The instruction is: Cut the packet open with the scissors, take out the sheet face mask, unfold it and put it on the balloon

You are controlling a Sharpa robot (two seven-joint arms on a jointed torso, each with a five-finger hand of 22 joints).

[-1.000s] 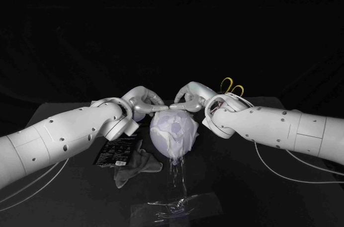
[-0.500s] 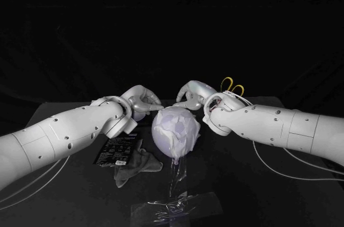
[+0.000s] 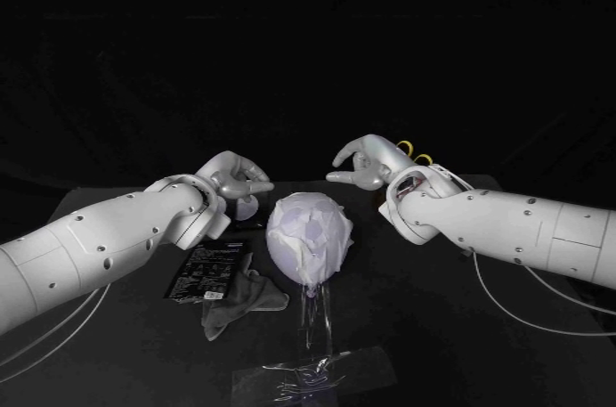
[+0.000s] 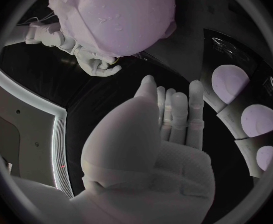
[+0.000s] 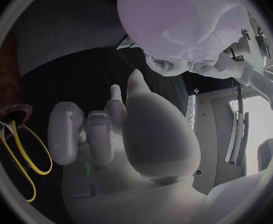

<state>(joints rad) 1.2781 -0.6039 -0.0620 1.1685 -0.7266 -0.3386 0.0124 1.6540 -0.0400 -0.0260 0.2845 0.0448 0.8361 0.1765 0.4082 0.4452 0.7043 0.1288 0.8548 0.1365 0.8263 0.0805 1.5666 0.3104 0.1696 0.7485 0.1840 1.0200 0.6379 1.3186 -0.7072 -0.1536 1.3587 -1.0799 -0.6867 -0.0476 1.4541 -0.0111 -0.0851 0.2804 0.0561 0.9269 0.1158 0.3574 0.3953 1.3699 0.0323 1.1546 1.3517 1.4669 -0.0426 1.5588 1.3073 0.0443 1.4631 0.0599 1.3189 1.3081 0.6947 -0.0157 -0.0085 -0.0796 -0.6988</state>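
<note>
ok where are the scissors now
In the head view the scissors sit far back on the right, yellow handles poking out just behind the right hand.

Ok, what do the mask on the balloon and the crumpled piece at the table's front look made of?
The sheet mask looks like thin, possibly wet fabric, matte white: it clings in soft wrinkles. The crumpled piece seems to be clear plastic film: see-through, with glossy creased highlights. Neither is certain.

Left hand, right hand hover apart, empty, fingers loosely parted.
</note>
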